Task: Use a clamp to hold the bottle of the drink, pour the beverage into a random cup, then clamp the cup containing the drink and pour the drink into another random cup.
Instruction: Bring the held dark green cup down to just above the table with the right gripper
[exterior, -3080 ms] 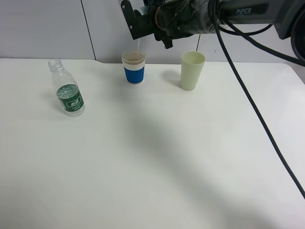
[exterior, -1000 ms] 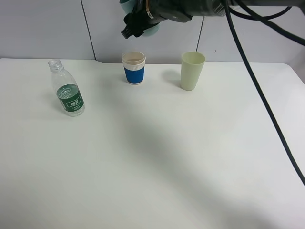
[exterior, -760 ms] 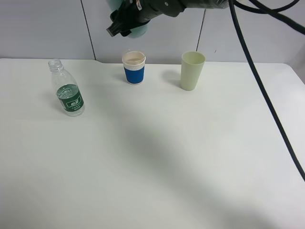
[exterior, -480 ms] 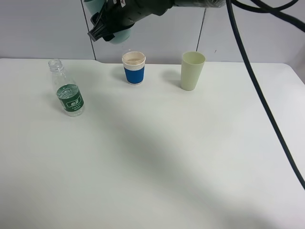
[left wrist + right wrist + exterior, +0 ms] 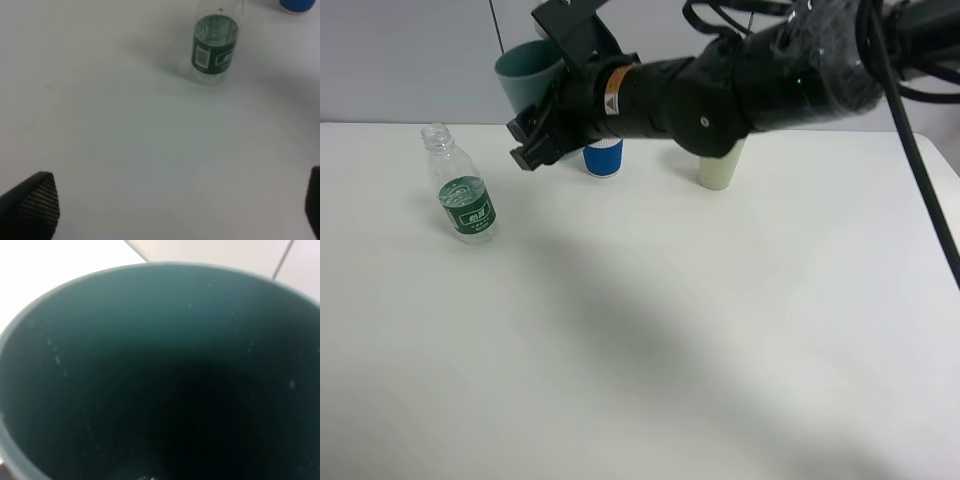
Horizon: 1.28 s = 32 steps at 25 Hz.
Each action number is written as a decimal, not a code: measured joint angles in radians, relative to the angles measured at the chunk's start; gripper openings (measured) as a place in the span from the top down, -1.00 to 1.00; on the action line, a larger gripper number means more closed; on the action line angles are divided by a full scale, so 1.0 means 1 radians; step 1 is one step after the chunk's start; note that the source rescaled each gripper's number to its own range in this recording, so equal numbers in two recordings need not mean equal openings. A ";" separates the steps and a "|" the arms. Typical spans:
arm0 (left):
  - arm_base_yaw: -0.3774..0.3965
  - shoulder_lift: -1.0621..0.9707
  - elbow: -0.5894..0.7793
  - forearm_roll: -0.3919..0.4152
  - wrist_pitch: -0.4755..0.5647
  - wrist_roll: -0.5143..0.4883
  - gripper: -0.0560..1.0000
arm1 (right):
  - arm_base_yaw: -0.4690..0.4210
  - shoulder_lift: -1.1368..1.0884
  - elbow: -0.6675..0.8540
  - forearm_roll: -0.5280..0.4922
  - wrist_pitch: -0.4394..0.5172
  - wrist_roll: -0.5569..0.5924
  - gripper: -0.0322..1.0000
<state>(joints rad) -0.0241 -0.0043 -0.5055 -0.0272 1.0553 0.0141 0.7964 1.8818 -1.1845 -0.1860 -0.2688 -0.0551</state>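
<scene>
My right gripper (image 5: pixel 553 92) is shut on a teal cup (image 5: pixel 527 73) and holds it in the air, upright and slightly tilted, between the bottle and the blue cup. The right wrist view looks straight into the teal cup (image 5: pixel 160 375), whose inside looks dark with only a few droplets. The clear bottle with a green label (image 5: pixel 463 190) stands uncapped on the left; it also shows in the left wrist view (image 5: pixel 215 42). The blue paper cup (image 5: pixel 603 159) is partly hidden behind my right arm. My left gripper (image 5: pixel 170 210) is open and empty, well short of the bottle.
A pale green cup (image 5: pixel 719 171) stands right of the blue cup, mostly hidden by my right arm. The white table (image 5: pixel 640 330) stretches toward the front. A grey wall runs along the table's far edge. The blue cup's base shows in the left wrist view (image 5: pixel 298 5).
My right arm has carried the teal cup away from above the blue cup, leftward and toward the front, and turned it from tilted pouring to nearly upright. Bottle and other cups have not moved.
</scene>
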 joint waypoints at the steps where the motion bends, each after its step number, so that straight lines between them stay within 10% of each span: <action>1: 0.000 0.000 0.000 0.000 0.000 0.000 -1.00 | 0.000 -0.001 0.046 0.004 -0.050 0.000 0.93; 11: 0.000 0.000 0.000 0.000 0.000 0.000 -1.00 | 0.000 0.005 0.332 0.027 -0.389 -0.025 0.93; 32: 0.000 0.000 0.000 0.000 0.000 0.000 -1.00 | -0.015 0.277 0.359 0.124 -0.777 -0.058 0.93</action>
<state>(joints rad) -0.0241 -0.0043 -0.5055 -0.0272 1.0553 0.0141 0.7814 2.1583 -0.8253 -0.0622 -1.0458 -0.1133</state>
